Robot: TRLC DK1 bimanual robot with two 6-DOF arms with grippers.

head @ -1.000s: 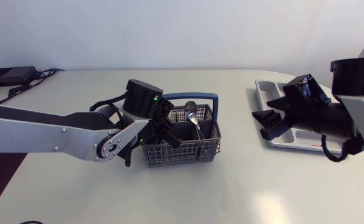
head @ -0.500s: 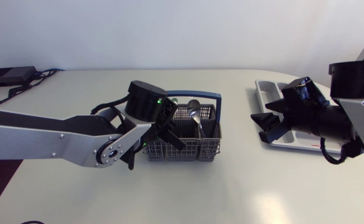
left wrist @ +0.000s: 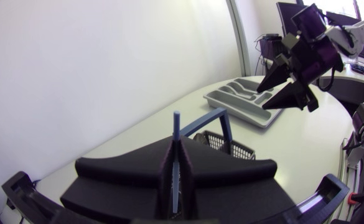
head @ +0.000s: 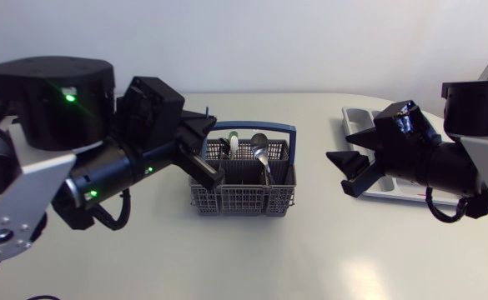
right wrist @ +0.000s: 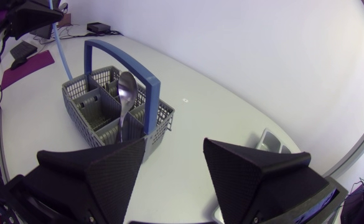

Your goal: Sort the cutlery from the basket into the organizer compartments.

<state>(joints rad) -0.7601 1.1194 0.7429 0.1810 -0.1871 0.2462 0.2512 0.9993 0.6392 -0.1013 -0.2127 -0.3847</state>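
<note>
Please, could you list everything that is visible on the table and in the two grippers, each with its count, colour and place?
Basket: one, grey mesh with a blue handle, middle of the table.
Spoon: one, silver, standing in the basket, bowl up.
Blue utensil: one, thin blue handle, in the air beside the basket; its type cannot be told.
Organizer: one, grey, right side of the table.
Table: one, white, under everything.
Left gripper: one, black, shut on the blue utensil.
Right gripper: one, black, open and empty, near the organizer, facing the basket.
</note>
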